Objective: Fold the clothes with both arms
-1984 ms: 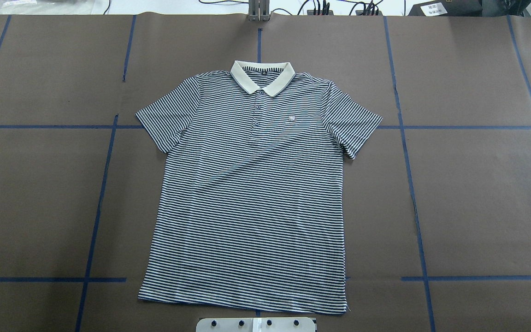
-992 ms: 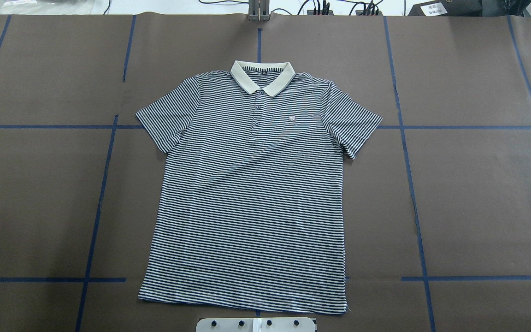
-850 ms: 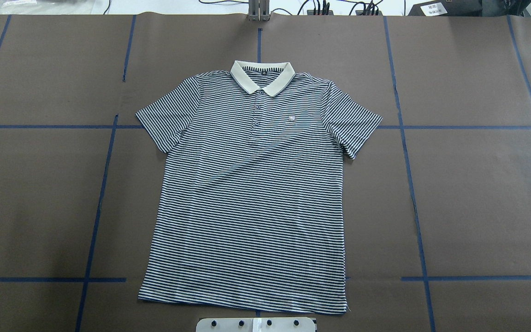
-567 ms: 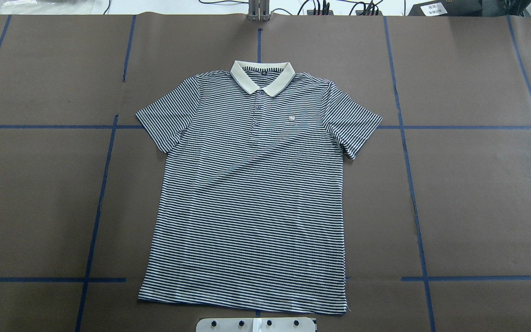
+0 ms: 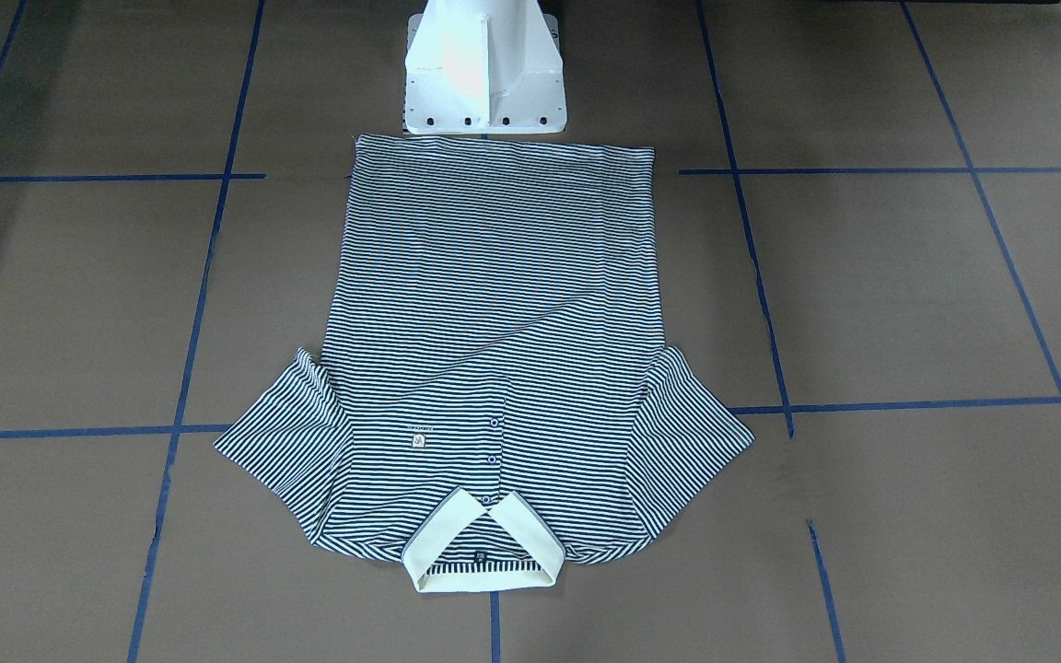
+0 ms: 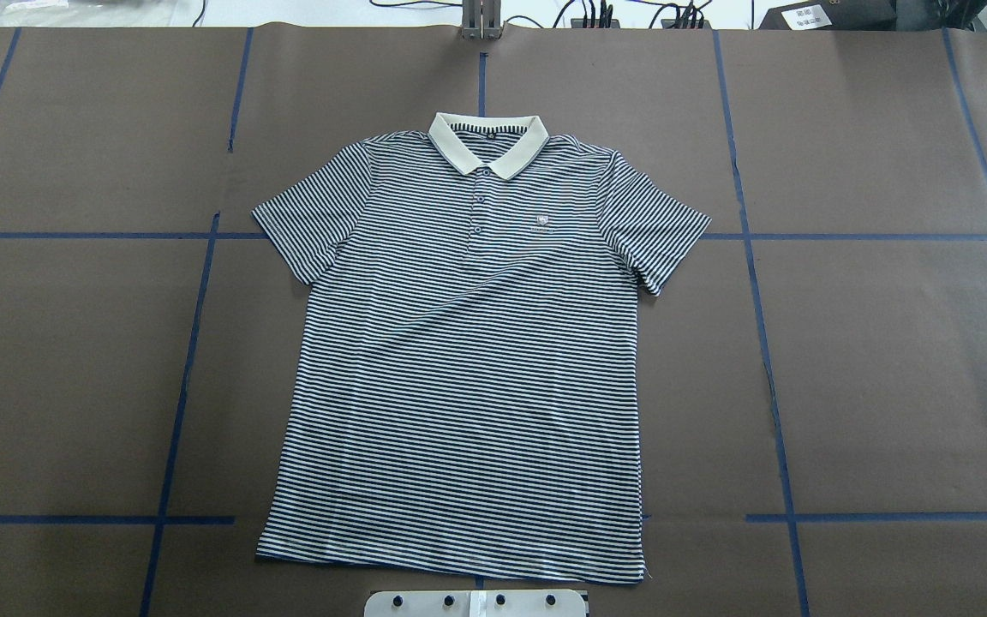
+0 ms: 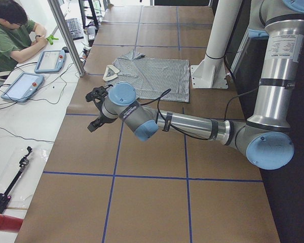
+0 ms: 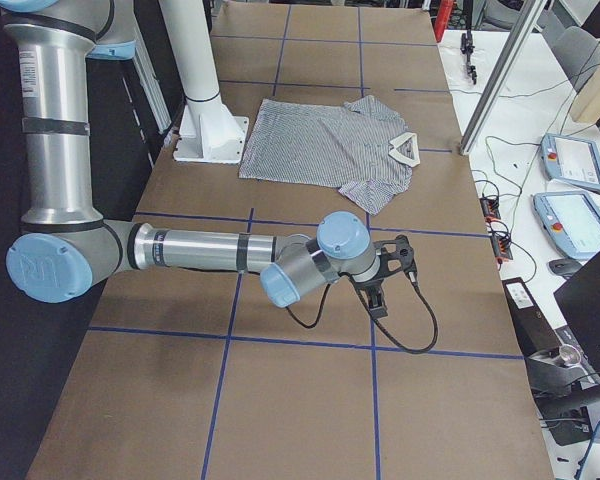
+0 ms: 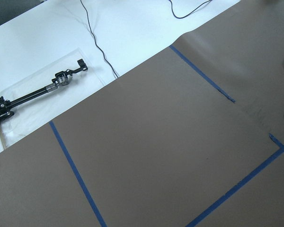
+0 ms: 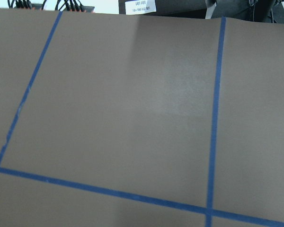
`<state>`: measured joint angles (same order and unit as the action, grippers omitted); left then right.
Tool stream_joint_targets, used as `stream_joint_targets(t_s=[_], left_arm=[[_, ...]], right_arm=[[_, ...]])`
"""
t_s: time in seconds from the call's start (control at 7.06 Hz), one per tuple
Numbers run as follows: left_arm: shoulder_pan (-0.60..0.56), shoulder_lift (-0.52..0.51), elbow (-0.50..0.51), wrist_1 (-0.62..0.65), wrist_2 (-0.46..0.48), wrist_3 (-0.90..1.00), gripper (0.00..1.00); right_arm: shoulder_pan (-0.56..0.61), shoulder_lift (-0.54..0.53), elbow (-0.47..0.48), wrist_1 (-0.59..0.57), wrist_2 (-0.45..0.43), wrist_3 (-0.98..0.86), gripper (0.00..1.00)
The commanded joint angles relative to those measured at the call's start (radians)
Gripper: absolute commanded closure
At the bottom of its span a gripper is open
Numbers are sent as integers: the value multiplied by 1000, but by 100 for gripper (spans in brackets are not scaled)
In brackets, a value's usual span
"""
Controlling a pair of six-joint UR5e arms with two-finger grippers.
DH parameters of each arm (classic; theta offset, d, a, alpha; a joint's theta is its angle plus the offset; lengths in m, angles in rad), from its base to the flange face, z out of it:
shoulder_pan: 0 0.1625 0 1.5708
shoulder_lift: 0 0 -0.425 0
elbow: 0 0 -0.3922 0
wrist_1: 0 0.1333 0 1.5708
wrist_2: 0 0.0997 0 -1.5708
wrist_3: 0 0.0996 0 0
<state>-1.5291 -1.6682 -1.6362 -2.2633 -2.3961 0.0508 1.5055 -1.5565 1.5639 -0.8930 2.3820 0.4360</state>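
Jaws unclear; shirt (image 5: 494,304) hem nr white pedestal (image 5: 484,64).

Beneath the fingers of your left gripper (image 7: 93,109), the table cover (image 6: 888,386) is matt brown paper with smooth blue tape lines (image 6: 762,343). Beyond them, the polo shirt (image 6: 459,386) is soft, matt knit cloth. Your left arm (image 7: 192,123) shows satin metal and glossy plastic caps (image 7: 269,151).
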Motion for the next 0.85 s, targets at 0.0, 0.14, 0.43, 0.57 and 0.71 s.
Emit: stream_joint_targets(t_s=[0.0,0.14,0.43,0.57,0.71], left_arm=[[20,-2,-5,-8,0,0,0],[20,-2,-5,-8,0,0,0],[21,-4,-7,-8,0,0,0],[21,-5,-7,-8,0,0,0],[21,-7,-7,-8,0,0,0]], right_arm=[[-210,100,-1,113,-184,389,0],[-354,158,-2,114,-340,541,0],[-560,260,-28,66,-560,606,8],[-609,323,-30,-40,-578,606,14],[-673,367,-36,-103,-642,610,19]])
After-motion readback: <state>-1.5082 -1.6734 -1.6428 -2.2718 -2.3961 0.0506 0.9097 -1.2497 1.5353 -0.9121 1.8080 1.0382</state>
